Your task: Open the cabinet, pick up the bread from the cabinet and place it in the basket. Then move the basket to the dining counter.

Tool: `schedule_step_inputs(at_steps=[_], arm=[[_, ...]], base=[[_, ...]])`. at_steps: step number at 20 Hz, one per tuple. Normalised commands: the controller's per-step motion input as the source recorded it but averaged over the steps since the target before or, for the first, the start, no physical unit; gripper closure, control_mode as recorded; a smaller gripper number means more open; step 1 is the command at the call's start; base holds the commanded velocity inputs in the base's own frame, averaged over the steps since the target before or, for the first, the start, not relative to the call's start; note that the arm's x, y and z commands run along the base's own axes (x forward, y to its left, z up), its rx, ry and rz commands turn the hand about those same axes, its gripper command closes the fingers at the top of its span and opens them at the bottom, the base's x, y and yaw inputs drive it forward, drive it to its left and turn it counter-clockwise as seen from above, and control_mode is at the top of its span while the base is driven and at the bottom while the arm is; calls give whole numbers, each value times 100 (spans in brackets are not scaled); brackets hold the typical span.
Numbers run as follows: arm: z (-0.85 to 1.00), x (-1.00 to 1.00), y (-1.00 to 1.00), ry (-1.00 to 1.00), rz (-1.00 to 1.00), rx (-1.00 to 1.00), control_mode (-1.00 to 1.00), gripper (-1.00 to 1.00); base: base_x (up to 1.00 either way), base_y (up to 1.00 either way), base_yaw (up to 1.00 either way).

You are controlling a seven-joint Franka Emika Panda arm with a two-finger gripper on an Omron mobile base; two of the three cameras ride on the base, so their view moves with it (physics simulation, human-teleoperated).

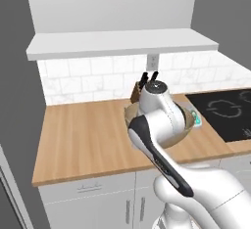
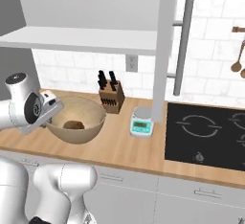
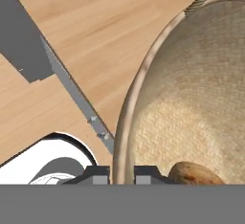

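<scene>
The wooden worktop (image 2: 119, 149) carries the basket (image 2: 93, 122), knife block (image 2: 111, 98) and scale (image 2: 141, 122).

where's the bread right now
The bread lies at the bottom of the basket on the wooden counter, left of the knife block in the right base view, with the tool shut on the basket's rim.

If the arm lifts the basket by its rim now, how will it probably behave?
The basket looks stiff, so it should keep its shape. Held at one rim spot by the fingers, it may tilt. The bread lies loose inside and could slide.
</scene>
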Motion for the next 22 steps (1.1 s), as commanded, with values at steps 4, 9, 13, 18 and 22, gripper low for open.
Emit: schedule_step_inputs(at_steps=[4, 9, 13, 18, 22], arm=[[0, 0, 0, 0, 0, 0, 100, 100], [0, 0, 0, 0, 0, 0, 100, 100], [0, 0, 0, 0, 0, 0, 100, 100], [0, 0, 0, 0, 0, 0, 100, 100], [0, 0, 0, 0, 0, 0, 100, 100]], base=[[-100, 0, 6], [-100, -5, 1], [-94, -3, -2], [-17, 7, -49], [0, 27, -72]])
